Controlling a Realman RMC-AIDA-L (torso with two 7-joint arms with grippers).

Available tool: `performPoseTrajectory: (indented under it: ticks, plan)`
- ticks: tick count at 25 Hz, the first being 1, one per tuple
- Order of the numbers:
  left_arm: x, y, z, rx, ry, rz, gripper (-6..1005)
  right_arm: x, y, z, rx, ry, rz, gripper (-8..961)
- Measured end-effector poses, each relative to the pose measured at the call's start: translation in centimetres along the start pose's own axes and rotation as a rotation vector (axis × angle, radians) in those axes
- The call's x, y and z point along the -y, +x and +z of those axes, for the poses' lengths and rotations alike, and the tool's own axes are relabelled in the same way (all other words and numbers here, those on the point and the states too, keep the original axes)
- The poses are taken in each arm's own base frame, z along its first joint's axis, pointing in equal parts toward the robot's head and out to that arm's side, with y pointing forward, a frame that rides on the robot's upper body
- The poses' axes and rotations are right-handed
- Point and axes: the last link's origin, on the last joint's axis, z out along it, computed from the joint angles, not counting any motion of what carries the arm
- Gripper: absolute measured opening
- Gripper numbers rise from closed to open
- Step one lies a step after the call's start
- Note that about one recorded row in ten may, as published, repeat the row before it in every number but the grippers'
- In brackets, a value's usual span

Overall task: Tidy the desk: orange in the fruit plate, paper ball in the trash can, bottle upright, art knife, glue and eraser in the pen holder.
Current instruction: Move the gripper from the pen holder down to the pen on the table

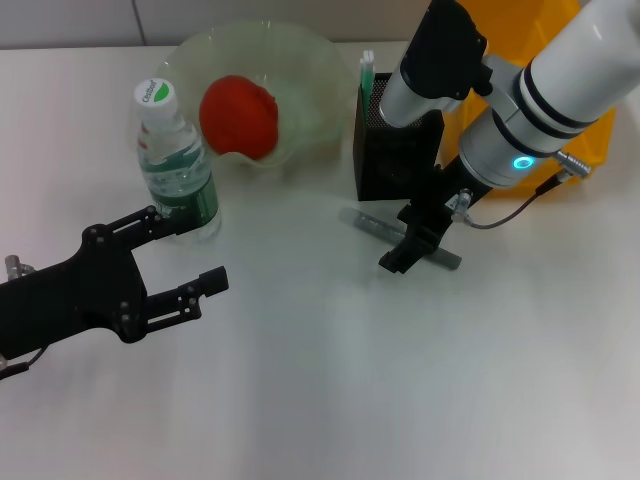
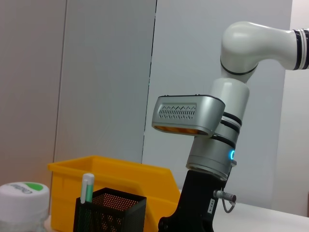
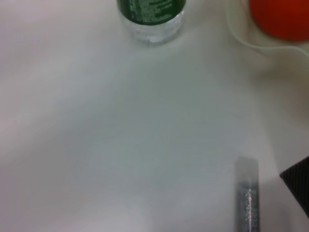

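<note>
The right gripper (image 1: pixel 412 243) is lowered over the knife (image 1: pixel 372 222) lying on the surface (image 1: pixel 330 380) beside the pen holder (image 1: pixel 385 160), fingers seemingly parted around it for lifting; the left gripper (image 1: pixel 190 255) is held wide open near the upright bottle (image 1: pixel 175 165).

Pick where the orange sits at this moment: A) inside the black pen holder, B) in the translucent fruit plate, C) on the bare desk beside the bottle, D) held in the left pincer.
B: the orange rests inside the fruit plate, behind the upright bottle.
</note>
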Motion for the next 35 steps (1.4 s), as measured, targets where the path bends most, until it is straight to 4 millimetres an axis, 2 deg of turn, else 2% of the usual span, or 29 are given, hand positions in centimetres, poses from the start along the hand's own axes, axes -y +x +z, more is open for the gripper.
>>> performPoseTrajectory:
  ticks: [35]
  plan:
    - [0.11, 0.08, 0.13, 0.0, -0.002, 0.003, 768, 0.15, 0.24, 0.47, -0.017, 0.021, -0.004, 652]
